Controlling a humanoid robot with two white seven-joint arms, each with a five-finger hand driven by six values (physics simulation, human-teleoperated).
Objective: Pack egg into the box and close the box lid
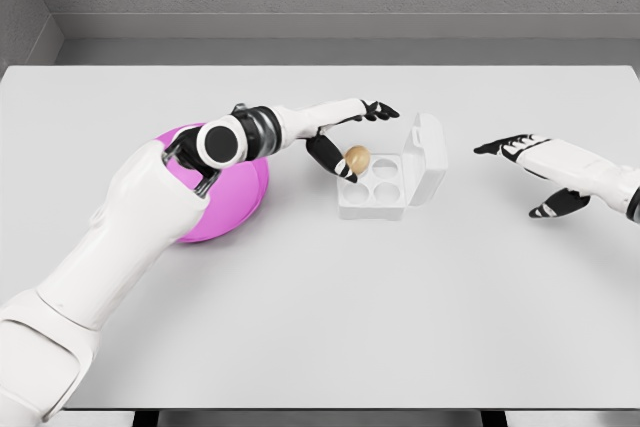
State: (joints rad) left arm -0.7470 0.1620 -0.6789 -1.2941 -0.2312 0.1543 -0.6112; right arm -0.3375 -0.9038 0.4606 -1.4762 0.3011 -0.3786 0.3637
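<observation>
A white egg box (372, 209) stands mid-table with its lid (431, 155) raised on the right side. A tan egg (357, 158) sits in the box's back-left cup. The other cups (384, 190) hold nothing. My left hand (363, 139) hovers over that corner of the box and is open. Its fingers (376, 109) stretch out above the egg, and its dark thumb (334, 160) lies just left of the egg. To the right of the box my right hand (522, 150) floats above the table, open, holding nothing.
A pink bowl (235, 199) sits left of the box, partly hidden behind my left forearm (150, 207). The grey table (330, 317) runs to a front edge near the bottom of the view and to a wall at the back.
</observation>
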